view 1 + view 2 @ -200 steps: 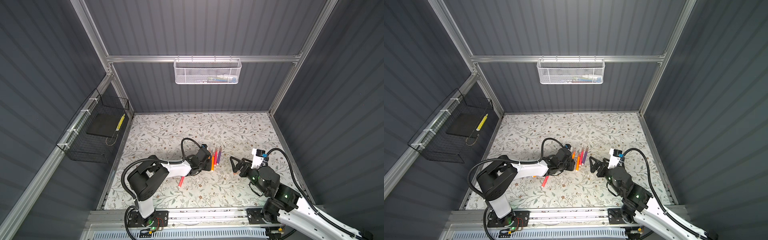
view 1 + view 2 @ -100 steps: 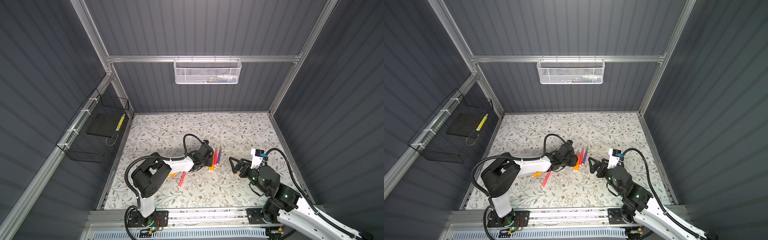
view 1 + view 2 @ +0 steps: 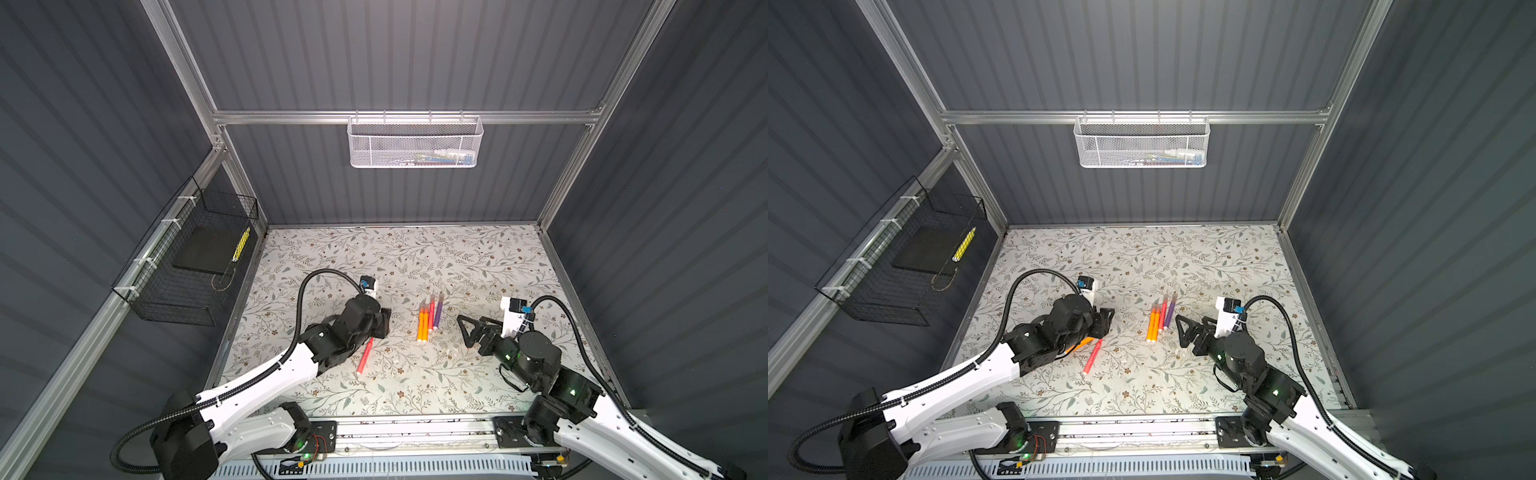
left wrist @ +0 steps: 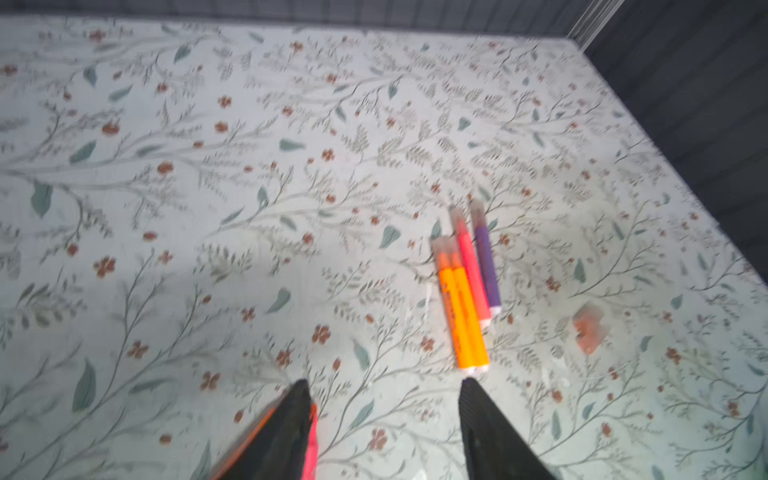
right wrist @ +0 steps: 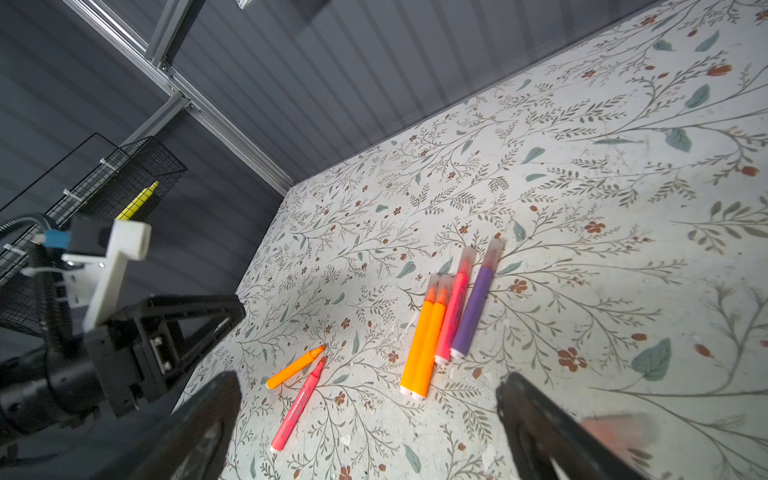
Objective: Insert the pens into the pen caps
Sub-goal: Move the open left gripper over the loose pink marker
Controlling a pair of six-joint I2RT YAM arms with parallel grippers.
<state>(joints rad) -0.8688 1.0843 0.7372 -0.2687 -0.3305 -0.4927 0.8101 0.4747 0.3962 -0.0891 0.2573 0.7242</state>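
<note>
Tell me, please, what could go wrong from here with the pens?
The uncapped orange pen and uncapped pink pen lie with tips almost touching, so the open left gripper may nudge one while grasping the other. The loose cap beside the open right gripper is translucent; a finger could knock it away.

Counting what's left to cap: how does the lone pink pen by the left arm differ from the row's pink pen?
The lone pink pen shows a bare tip; the row's pink pen wears a translucent cap. The lone pink pen lies apart, tip near a loose orange pen; the row's pink pen lies between a capped orange pen and the purple pen. Both lie flat on the table.
</note>
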